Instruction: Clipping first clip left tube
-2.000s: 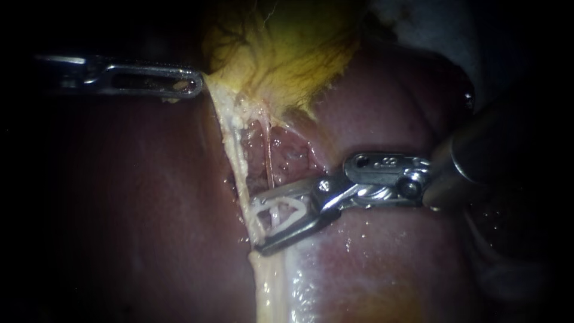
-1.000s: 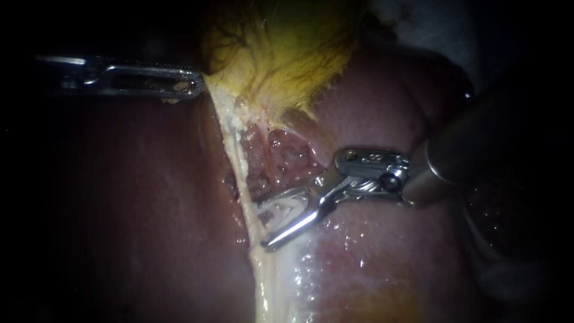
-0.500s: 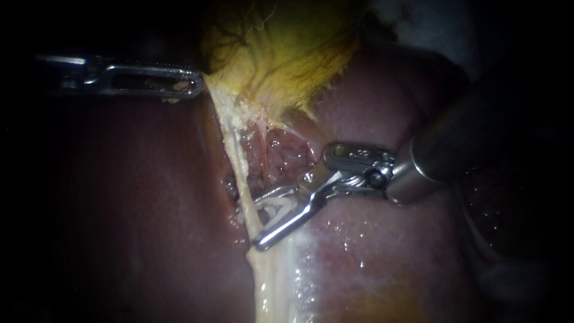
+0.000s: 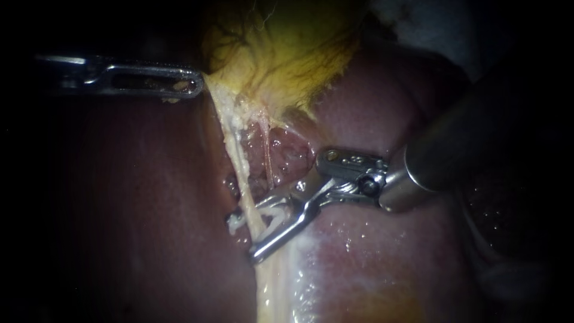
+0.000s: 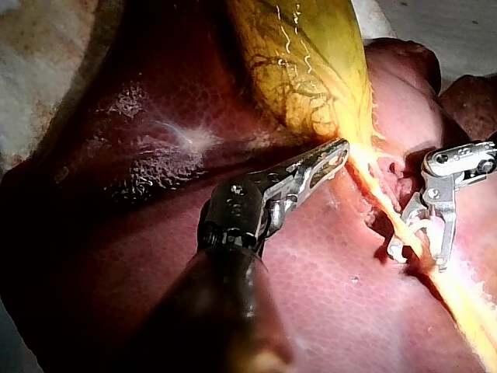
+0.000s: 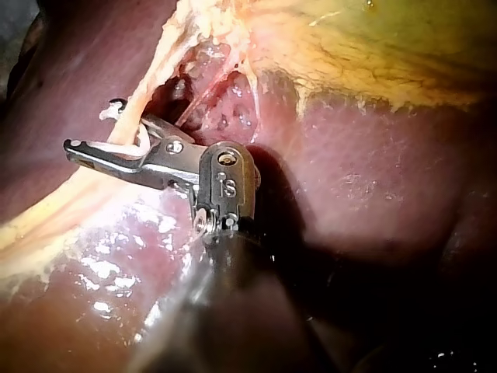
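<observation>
The yellow gallbladder [image 4: 287,54] lies against the dark red liver [image 4: 149,209]. My left instrument [image 4: 194,84] has its jaws shut on the gallbladder's edge, also seen in the left wrist view [image 5: 338,151]. The pale left tube [image 4: 239,161] runs down from the gallbladder. A thin reddish tube [image 4: 267,158] lies just right of it. My right instrument [image 4: 243,238] holds its jaws open astride the left tube, one jaw on each side. A white clip [image 4: 272,215] sits between them. The tips reach past the tube [image 6: 93,124].
Raw, pitted liver bed [image 4: 287,155] shows between the two tubes. Wet, glistening liver surface [image 4: 347,251] lies under the right instrument's shaft. The gallbladder [image 5: 311,62] hangs ahead of the left instrument in its wrist view.
My right instrument has slid leftward along the liver, so its open jaws and clip now reach across and past the left tube. The left instrument has held still.
</observation>
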Controlling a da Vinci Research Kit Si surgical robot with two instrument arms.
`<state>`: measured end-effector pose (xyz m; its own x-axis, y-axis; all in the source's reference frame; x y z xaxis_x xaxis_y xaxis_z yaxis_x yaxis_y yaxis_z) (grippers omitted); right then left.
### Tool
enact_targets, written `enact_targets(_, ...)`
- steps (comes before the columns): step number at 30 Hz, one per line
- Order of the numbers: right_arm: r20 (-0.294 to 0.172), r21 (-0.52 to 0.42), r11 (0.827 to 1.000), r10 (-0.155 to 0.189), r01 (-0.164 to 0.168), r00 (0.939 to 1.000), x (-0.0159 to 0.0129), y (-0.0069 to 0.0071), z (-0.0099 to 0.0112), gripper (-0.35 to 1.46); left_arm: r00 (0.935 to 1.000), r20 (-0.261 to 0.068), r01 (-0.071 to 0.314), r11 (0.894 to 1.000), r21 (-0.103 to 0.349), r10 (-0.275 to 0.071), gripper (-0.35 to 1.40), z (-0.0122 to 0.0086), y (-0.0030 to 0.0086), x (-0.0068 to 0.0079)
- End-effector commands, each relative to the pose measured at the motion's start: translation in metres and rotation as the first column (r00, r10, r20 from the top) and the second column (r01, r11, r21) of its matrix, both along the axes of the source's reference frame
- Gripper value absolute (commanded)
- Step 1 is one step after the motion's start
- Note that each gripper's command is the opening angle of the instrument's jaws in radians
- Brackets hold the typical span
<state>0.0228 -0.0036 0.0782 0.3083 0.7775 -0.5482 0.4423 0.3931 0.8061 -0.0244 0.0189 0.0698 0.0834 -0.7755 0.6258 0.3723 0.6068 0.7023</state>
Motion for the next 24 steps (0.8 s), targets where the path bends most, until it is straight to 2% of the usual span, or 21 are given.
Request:
enact_targets(1, -0.002, 0.002, 1.000, -0.004, 0.004, 1.0000, 0.0000, 0.0000, -0.0004, 0.50, 1.0000, 0.000, 0.000, 1.000, 0.000, 0.000, -0.35, 0.0000, 0.0000, 0.0000)
enact_targets(9, -0.015, 0.024, 0.999, -0.028, 0.028, 0.9995, 0.0002, 0.0006, -0.0036, 0.45, 1.0000, 0.001, -0.001, 1.000, 0.000, 0.001, -0.35, 0.0000, 0.0000, 0.0001)
enact_targets(14, -0.024, 0.012, 1.000, -0.024, 0.024, 0.9994, 0.0003, 0.0008, -0.0042, 0.39, 1.0000, 0.001, -0.001, 1.000, 0.000, 0.001, -0.35, 0.0000, 0.0000, 0.0001)
enact_targets(20, -0.024, 0.011, 1.000, -0.025, 0.025, 0.9994, 0.0003, 0.0007, -0.0040, 0.06, 1.0000, 0.001, -0.001, 1.000, 0.000, 0.001, -0.35, 0.0000, 0.0000, 0.0001)
enact_targets(24, -0.023, 0.009, 1.000, -0.027, 0.028, 0.9994, 0.0004, 0.0004, -0.0041, -0.06, 1.0000, 0.001, -0.001, 1.000, 0.000, 0.001, -0.35, 0.0000, 0.0000, 0.0001)
